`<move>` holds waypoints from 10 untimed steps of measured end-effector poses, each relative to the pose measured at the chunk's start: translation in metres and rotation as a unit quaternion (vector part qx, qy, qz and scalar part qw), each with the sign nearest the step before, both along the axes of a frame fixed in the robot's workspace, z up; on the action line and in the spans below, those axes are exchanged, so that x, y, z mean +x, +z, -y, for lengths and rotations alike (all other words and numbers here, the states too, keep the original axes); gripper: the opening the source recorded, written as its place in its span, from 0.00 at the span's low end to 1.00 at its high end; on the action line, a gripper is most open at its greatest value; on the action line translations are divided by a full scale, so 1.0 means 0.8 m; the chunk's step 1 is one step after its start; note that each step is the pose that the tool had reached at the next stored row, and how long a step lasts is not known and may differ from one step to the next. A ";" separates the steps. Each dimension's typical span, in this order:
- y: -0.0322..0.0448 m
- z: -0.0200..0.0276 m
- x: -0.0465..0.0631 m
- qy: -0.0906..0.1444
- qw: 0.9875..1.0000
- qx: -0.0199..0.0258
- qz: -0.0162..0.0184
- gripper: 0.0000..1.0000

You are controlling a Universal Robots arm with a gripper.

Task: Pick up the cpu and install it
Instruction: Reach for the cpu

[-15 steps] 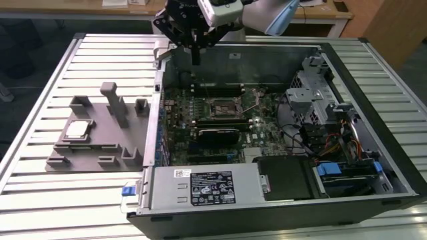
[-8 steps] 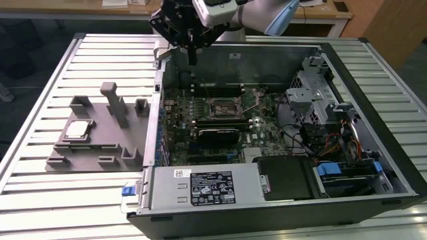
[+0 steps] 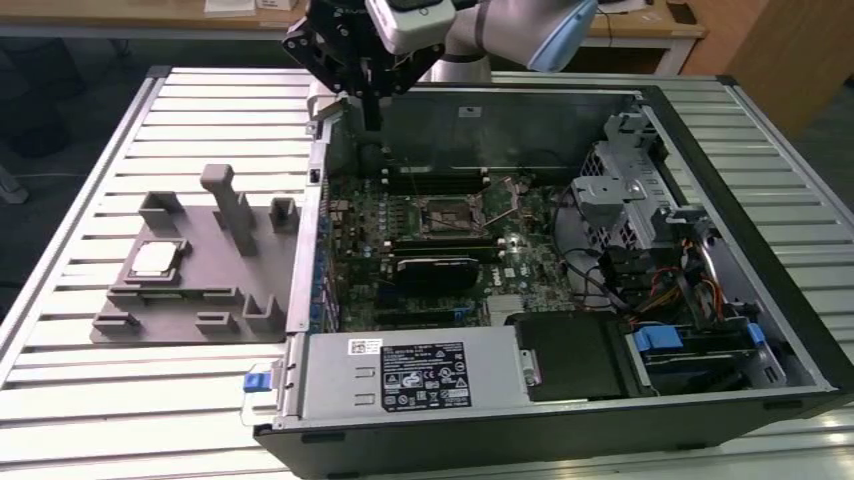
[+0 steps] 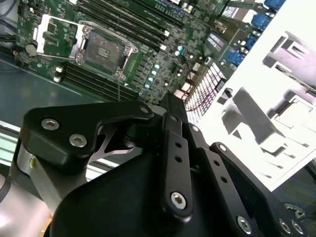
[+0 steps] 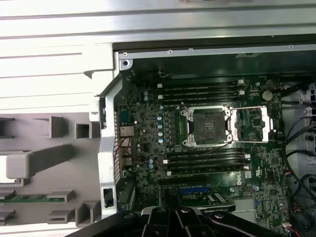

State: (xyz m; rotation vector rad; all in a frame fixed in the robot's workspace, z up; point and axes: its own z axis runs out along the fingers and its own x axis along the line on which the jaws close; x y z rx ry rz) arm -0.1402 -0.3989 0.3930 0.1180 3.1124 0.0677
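Note:
The cpu [image 3: 154, 258], a small silver square, lies flat on the grey plastic tray [image 3: 200, 300] at the exterior view's left, outside the computer case. My gripper [image 3: 372, 122] hangs shut and empty above the case's back left corner, well away from the cpu. On the motherboard the black socket [image 3: 447, 212] stands open and bare. Both wrist views show it, socket [image 5: 207, 126] and socket [image 4: 103, 49], with its metal frame [image 5: 254, 123] flipped aside. The dark gripper [image 4: 169, 98] points down into the case, beside the wall between tray and board.
The open computer case [image 3: 747, 150] lies on a slatted metal table [image 3: 80, 400]. Inside are memory sticks [image 3: 447, 180], a drive cage [image 3: 627, 190], cables [image 3: 654, 290] and a power supply [image 3: 414, 375]. Upright blocks [image 3: 230, 205] rise from the tray.

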 end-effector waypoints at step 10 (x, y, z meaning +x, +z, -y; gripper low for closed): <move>-0.0013 0.0000 -0.021 0.000 1.000 0.000 0.000 0.11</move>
